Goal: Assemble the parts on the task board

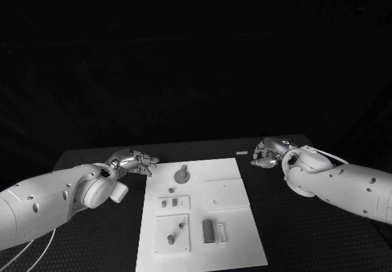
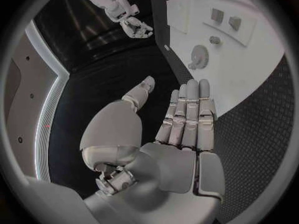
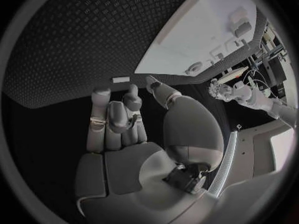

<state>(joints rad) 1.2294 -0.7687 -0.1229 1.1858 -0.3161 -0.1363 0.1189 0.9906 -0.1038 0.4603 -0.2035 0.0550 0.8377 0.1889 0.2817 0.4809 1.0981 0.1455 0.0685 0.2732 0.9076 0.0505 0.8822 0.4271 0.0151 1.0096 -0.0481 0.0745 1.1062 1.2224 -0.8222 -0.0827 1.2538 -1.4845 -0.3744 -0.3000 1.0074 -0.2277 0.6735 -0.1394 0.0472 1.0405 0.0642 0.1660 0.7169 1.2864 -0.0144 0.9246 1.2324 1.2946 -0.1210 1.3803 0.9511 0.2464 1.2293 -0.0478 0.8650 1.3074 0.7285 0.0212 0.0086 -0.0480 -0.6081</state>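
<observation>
The white task board (image 1: 233,226) lies flat in the middle of the black bench (image 1: 302,232), its long side running away from the robot; on it sit small parts: a round toothed gear (image 1: 182,175) near the far end, and an upright block (image 1: 209,230) near the close end, its long side along the board's; the left hand (image 1: 136,162) hangs just beside the board's far left corner, fingers (image 2: 189,115) straight and pressed together, holding nothing; the right hand (image 1: 267,153) hangs off the far right corner, fingers (image 3: 118,117) partly curled, holding nothing; a small pale strip (image 1: 242,152) lies on the bench beside it; no writing can be read.

The left hand (image 2: 181,129), fingers straight and empty, hovers beside the task board (image 2: 249,59) bearing a gear-like part (image 2: 198,55).
</observation>
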